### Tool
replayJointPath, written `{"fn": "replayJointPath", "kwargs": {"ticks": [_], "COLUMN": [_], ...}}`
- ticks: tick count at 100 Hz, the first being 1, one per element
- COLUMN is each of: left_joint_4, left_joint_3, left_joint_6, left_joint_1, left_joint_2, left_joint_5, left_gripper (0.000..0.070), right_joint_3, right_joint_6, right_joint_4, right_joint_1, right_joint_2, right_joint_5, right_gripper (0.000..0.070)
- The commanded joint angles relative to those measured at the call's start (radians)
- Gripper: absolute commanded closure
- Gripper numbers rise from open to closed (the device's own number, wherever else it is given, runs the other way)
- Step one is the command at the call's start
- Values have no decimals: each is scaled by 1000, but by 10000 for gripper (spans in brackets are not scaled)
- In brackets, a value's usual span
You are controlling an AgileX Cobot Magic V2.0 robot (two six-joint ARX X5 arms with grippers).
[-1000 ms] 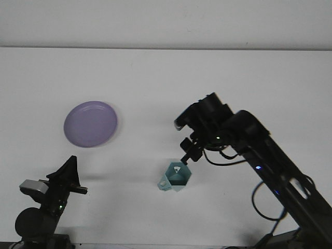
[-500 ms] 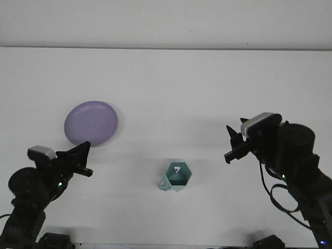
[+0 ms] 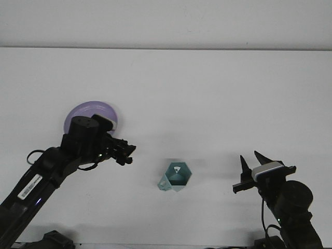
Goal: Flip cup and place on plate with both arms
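Front view: teal faceted cup (image 3: 176,177) sits mouth-up on worktop (image 3: 207,93), near centre, untouched. Left claw (image 3: 126,153) spread, just left of it; right claw (image 3: 250,167) spread, parked. Rim should be straddled squarely, then carried to purple plate (image 3: 106,111), far-left.

Cup (image 3: 176,177): teal, faceted body with angular hexagon-like outline, small handle at lower left. Stands on the white table (image 3: 207,93), near the front edge, roughly centre. Mouth faces up toward the camera; dark interior visible, pale spot near the far rim. Not touched by anything.

Plate (image 3: 88,110): round, lavender, shallow raised rim. Lies flat on the table, left of centre, well apart from the cup, up and to its left. Lower right portion hidden behind the left arm; nothing seen resting on the visible part.
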Motion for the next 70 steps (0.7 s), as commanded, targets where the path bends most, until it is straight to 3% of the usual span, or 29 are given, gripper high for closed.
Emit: {"fn": "replayJointPath", "kwargs": {"ticks": [1, 33, 70], "left_joint_4": [-45, -237, -203], "left_joint_3": [75, 310, 330], "left_joint_6": [53, 79, 77], "left_joint_1": [-35, -193, -284], "left_joint_2": [67, 362, 558], "left_joint_5": [7, 6, 6], "left_gripper": [240, 236, 236], "right_joint_3": [-1, -1, -1], "right_joint_6": [23, 23, 24], "right_joint_4": [21, 25, 29], "right_joint_1": [-4, -6, -6], "right_joint_2": [-24, -72, -72], "right_joint_5": [4, 3, -3], "right_gripper": [391, 391, 391]}}
